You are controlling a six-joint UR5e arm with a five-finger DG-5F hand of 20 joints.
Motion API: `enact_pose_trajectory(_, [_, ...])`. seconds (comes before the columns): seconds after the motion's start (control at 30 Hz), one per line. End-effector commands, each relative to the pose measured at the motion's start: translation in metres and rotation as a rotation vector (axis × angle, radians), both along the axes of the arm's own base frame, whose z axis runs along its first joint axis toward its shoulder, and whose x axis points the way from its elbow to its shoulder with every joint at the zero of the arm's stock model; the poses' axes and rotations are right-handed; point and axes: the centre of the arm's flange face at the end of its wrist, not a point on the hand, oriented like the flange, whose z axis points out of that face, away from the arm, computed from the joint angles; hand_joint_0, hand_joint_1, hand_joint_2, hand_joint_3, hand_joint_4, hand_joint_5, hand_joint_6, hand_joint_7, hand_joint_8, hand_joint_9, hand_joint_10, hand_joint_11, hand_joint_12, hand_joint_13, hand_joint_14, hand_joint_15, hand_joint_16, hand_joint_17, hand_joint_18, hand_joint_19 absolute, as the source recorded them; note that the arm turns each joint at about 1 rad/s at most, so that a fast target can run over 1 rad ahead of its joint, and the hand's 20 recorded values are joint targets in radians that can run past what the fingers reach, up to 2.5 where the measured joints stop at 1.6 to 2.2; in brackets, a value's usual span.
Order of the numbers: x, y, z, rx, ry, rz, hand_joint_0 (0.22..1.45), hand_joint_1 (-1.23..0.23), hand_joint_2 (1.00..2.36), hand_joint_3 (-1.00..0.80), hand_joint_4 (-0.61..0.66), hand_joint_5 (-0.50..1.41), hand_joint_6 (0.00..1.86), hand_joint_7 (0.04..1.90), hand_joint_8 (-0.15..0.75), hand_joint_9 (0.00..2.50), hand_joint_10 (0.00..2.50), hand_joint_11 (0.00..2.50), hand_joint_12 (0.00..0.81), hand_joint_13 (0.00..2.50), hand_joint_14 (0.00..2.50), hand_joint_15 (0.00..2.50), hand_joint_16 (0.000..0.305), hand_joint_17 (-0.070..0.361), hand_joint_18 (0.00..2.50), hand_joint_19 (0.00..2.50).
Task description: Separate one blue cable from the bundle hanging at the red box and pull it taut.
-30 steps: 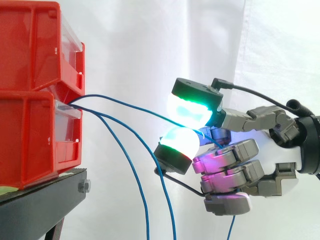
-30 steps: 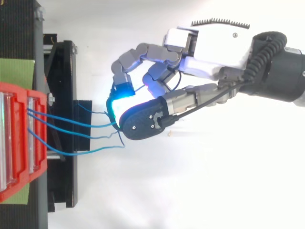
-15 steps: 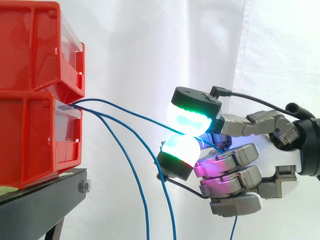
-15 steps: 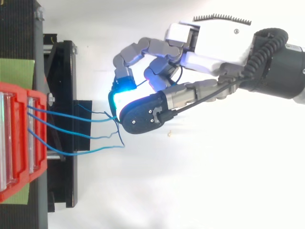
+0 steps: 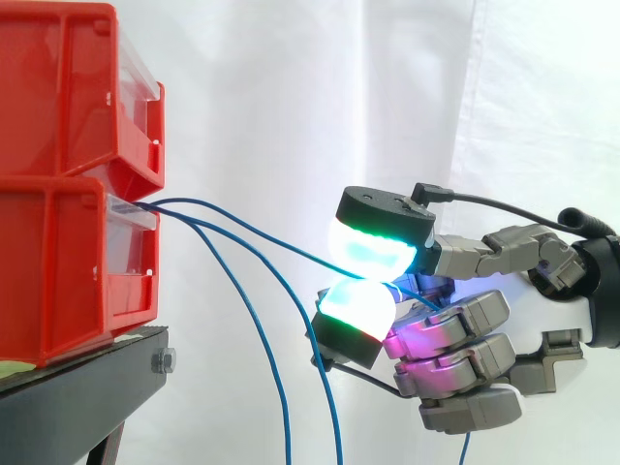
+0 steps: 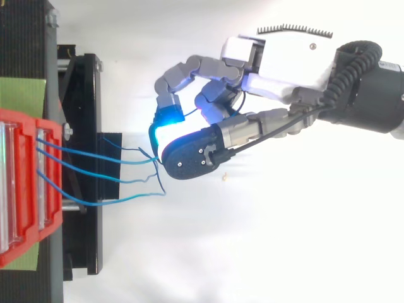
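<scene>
Blue cable [image 5: 291,246], running from the red box [image 5: 68,262] at left to mid-frame, is pinched between the robot hand's [image 5: 455,334] glowing pads [image 5: 373,247]; pull hard and you risk it slipping free or dragging the neighbouring cables [image 5: 276,378].

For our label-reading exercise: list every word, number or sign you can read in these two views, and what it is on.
No text can be read. The red bins, the black stand, the robot hand and the blue cable it pinches bear no legible print.
</scene>
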Motion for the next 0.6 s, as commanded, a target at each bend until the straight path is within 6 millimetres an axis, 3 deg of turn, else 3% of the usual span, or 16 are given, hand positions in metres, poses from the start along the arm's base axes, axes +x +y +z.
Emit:
enact_pose_trajectory(0.0, [-0.0002,-0.0002,-0.0007,0.001,0.002,-0.001,0.81,-0.77,1.02,-0.26,0.00,-0.22,0.95,1.44,0.260,0.86,2.06,1.11,0.317,0.78,2.50,1.29,0.018,0.041,1.24,2.07])
enact_pose_trajectory(0.57, [-0.0002,-0.0002,-0.0007,0.001,0.002,-0.001,0.81,-0.77,1.02,-0.25,0.00,-0.22,0.95,1.47,0.271,0.89,2.05,1.13,0.326,0.81,2.50,1.31,0.019,0.042,1.27,2.06])
